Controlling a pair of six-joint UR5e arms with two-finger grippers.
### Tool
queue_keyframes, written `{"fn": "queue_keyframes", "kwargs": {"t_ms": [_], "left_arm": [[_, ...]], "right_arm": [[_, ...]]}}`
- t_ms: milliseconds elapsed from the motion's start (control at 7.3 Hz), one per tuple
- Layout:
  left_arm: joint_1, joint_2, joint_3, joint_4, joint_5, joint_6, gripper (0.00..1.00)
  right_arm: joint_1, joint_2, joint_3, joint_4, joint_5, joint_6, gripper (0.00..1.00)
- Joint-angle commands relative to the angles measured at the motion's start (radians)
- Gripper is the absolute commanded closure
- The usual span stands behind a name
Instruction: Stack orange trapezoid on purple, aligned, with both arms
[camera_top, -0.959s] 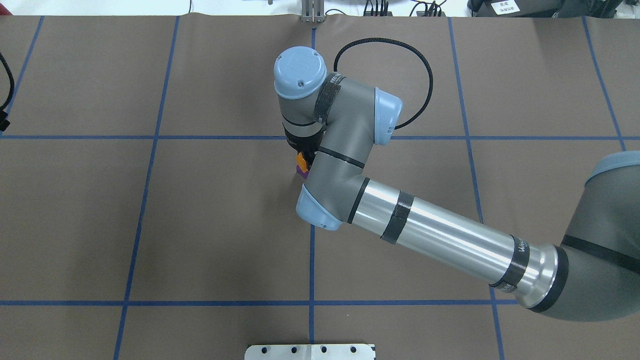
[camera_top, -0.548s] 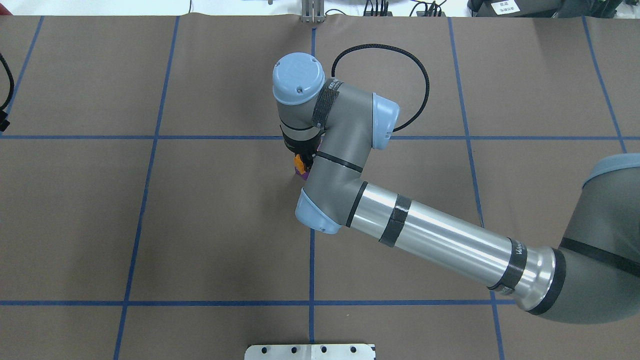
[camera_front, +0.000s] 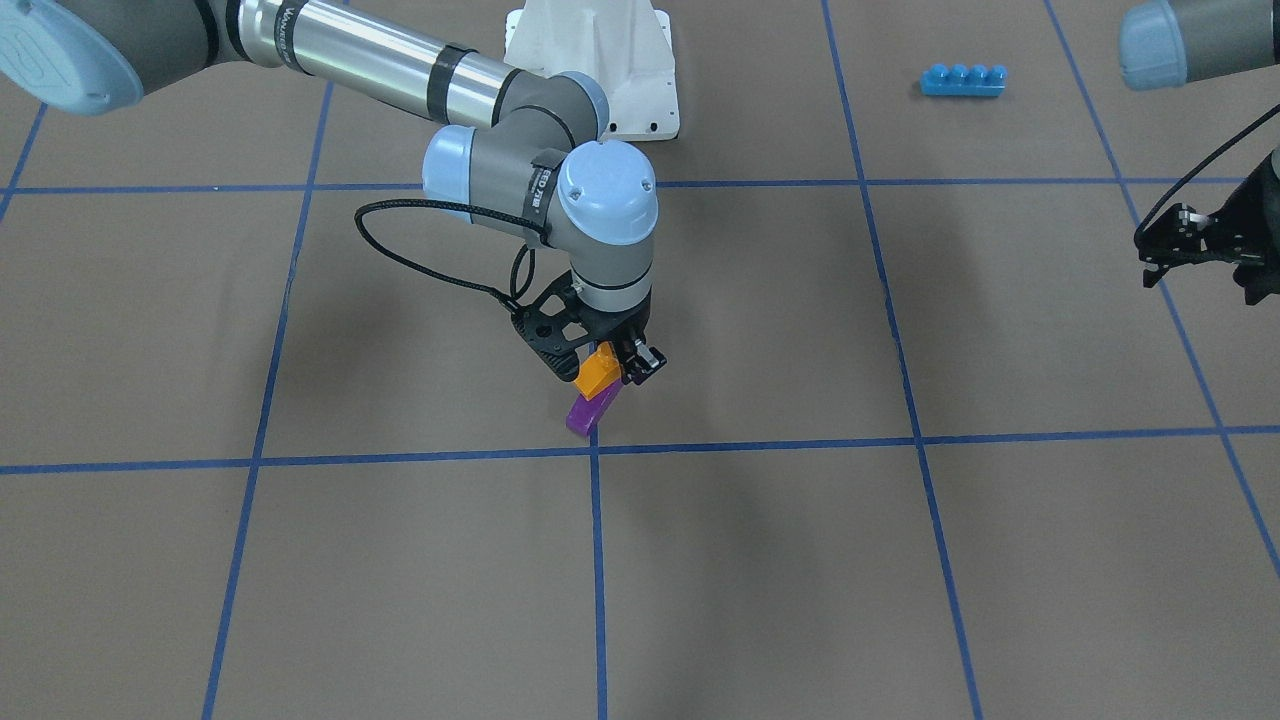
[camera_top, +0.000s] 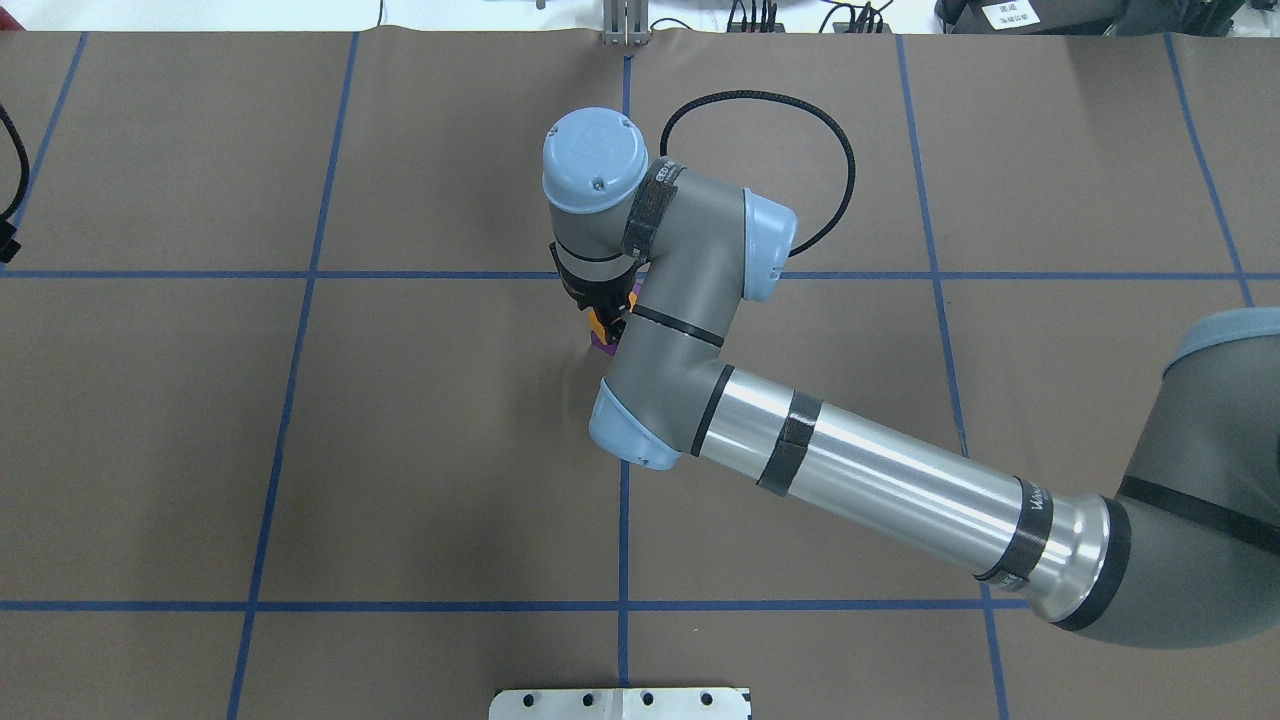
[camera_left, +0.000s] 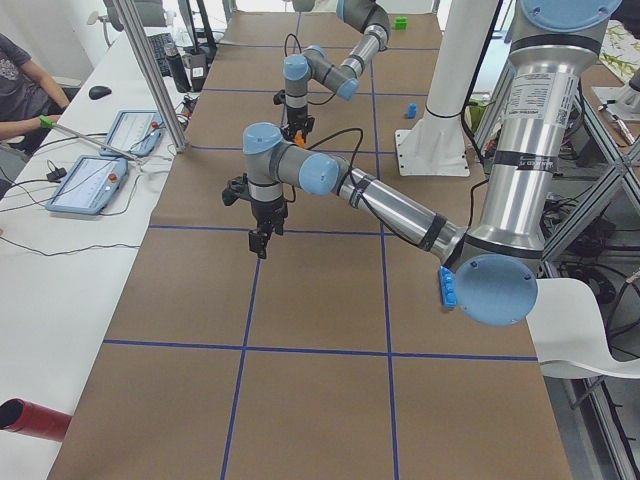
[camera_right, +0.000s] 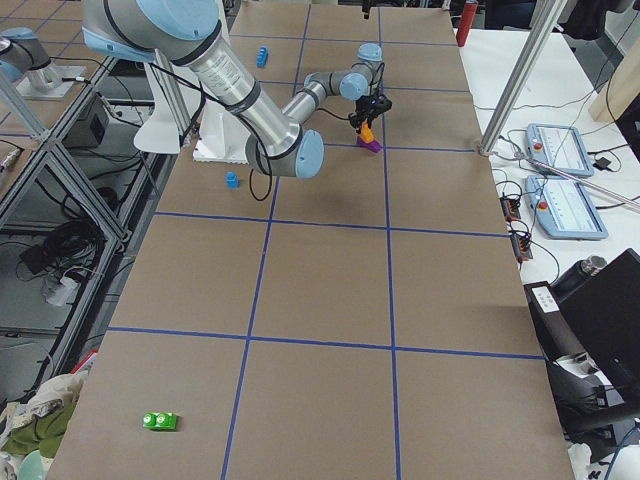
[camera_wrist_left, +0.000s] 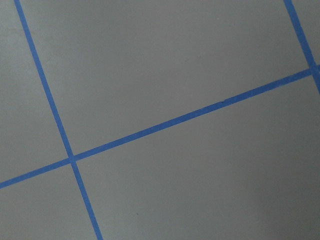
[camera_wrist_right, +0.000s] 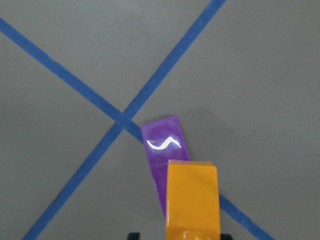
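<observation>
While the orange trapezoid (camera_front: 596, 373) is between the two fingers of the right gripper (camera_front: 604, 368), which are opening to let it go, its lower end is seen over the upper end of the purple block (camera_front: 588, 412). Whether the two blocks are touching cannot be told. The purple block is seen lying on the table (camera_front: 300, 560) directly beneath the right gripper. In the right wrist view it is shown turned at a slight angle to the orange trapezoid rather than lined up with it. A crossing of blue tape lines (camera_wrist_right: 120, 122) is found just beside the purple block's uncovered end. The left gripper (camera_front: 1195, 250) is held above the table, well apart from the right gripper; it is fully open. A long blue brick (camera_front: 962, 80) is seen on the table, nearer the left gripper than the right.
</observation>
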Motion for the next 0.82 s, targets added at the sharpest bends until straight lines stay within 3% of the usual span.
{"fn": "queue_keyframes", "kwargs": {"t_ms": [0, 274, 548, 685], "left_arm": [[0.001, 0.001, -0.001, -0.002, 0.0, -0.001, 0.0], [0.0, 0.001, 0.001, -0.002, -0.001, 0.008, 0.0], [-0.002, 0.023, -0.008, -0.011, -0.005, 0.013, 0.0], [-0.011, 0.067, -0.03, -0.052, -0.011, 0.025, 0.0]], "right_arm": [[0.013, 0.002, 0.032, -0.004, 0.012, -0.009, 0.0], [0.084, 0.002, 0.169, -0.127, 0.071, -0.06, 0.0], [0.15, -0.01, 0.413, -0.453, 0.098, -0.37, 0.0], [0.195, -0.074, 0.551, -0.582, 0.096, -0.574, 0.0]]}}
